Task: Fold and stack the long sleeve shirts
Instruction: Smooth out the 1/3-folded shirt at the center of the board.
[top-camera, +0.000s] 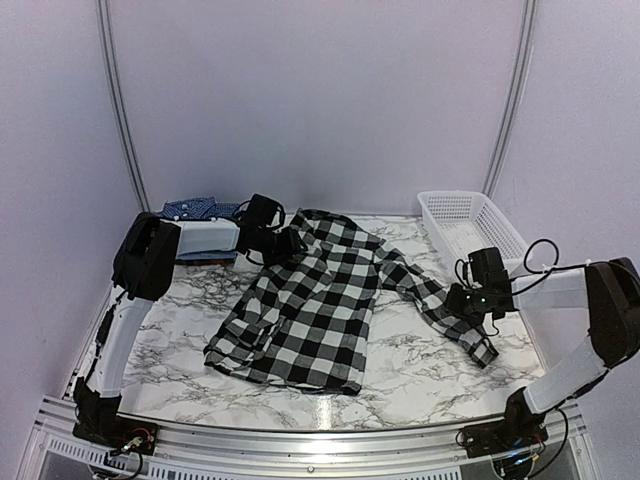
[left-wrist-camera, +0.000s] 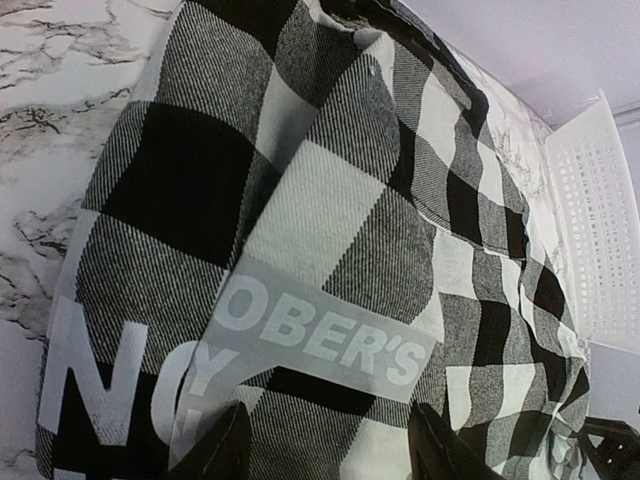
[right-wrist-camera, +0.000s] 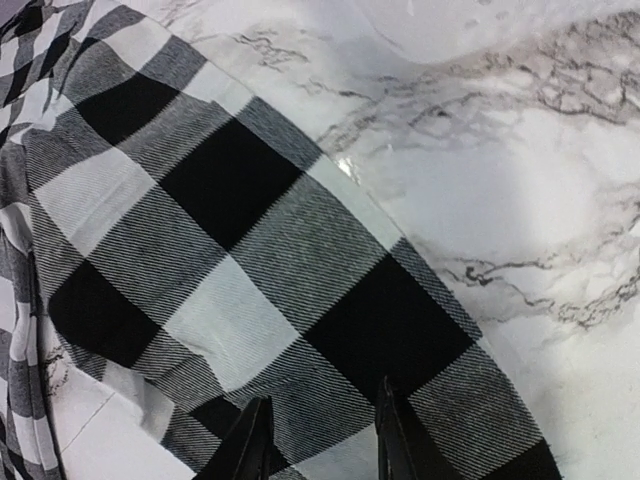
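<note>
**A:** Where does the shirt lie?

**B:** The black-and-white checked shirt (top-camera: 310, 310) is spread in the middle of the marble table (top-camera: 420, 370), collar far, hem near. One sleeve (top-camera: 425, 290) runs out to the right, slanting nearer, its cuff just past the right claw (top-camera: 478, 300).

**A:** And the claws?

**B:** The right claw straddles that sleeve. The left claw (top-camera: 285, 243) sits at the collar with cloth between its fingers. I cannot tell whether either is pinching.

**A:** What comes next?

**B:** Likely drawing the right claw away from the sleeve. The right arm is nearer.

**A:** Any writing?

**B:** White lettering (left-wrist-camera: 320, 335) reads "OBER'S", beside what looks like "NG". A blue shirt (top-camera: 195, 208) lies far left.
</note>
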